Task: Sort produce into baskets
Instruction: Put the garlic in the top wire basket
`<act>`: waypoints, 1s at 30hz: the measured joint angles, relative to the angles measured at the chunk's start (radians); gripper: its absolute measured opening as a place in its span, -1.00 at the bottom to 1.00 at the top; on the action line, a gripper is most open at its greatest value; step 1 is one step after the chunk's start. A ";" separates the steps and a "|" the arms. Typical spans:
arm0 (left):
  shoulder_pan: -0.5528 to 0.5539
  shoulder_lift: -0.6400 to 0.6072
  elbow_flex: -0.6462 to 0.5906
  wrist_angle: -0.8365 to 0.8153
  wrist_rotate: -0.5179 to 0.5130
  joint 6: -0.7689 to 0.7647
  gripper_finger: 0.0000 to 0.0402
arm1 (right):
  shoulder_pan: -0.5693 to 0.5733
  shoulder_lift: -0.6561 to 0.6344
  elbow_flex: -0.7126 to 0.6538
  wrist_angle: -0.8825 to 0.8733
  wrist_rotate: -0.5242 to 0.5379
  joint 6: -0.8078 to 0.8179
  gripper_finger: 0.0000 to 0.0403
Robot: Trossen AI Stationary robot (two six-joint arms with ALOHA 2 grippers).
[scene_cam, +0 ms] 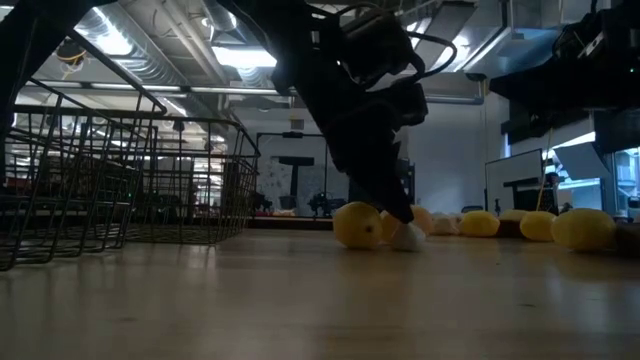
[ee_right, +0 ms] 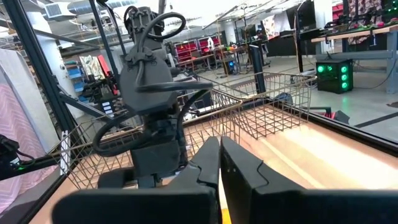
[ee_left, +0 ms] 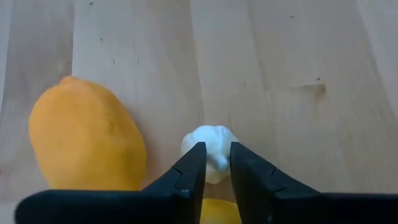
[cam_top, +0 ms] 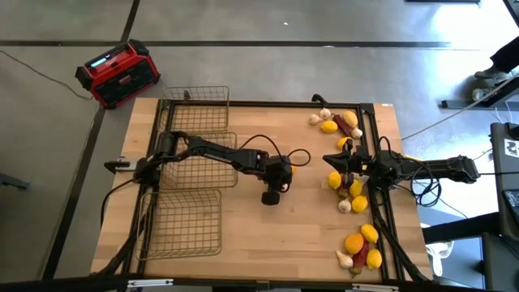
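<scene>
Produce status: a garlic bulb (ee_left: 210, 147) sits between the fingers of the left gripper (ee_left: 216, 167), which are still closing over it, at centre frame in the high view. A lemon (ee_left: 87, 143) lies just beside it. The remaining produce (cam_top: 350, 191) is strung down the right side of the table (cam_top: 243, 231). The three baskets (cam_top: 188, 219) at left appear empty. Judgement: sorting has barely begun. The right gripper (ee_right: 219, 163) is closed and empty, parked mid-right.

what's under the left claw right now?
A whitish garlic bulb sits between the left claw's fingers on the wooden table, a lemon beside it. The fingers cover the bulb's near part, so actual contact isn't visible.
</scene>
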 joint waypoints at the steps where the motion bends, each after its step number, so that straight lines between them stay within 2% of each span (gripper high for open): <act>1: 0.001 0.000 0.000 -0.001 0.000 -0.004 -0.71 | 0.000 0.000 0.000 0.000 0.000 0.000 -0.92; 9: 0.004 -0.005 0.000 -0.003 -0.013 -0.012 -0.88 | 0.000 0.000 0.000 -0.017 0.000 0.000 -0.92; 14: 0.000 -0.028 0.014 -0.024 -0.034 -0.014 -0.88 | 0.000 0.000 0.000 -0.018 0.000 0.000 -0.92; 20: -0.008 -0.119 0.024 -0.056 -0.040 -0.018 -0.87 | 0.000 0.000 0.000 -0.023 0.000 0.000 -0.92; 30: -0.018 -0.316 0.024 -0.159 -0.142 -0.031 -0.88 | 0.000 0.000 0.000 -0.024 0.001 -0.003 -0.92</act>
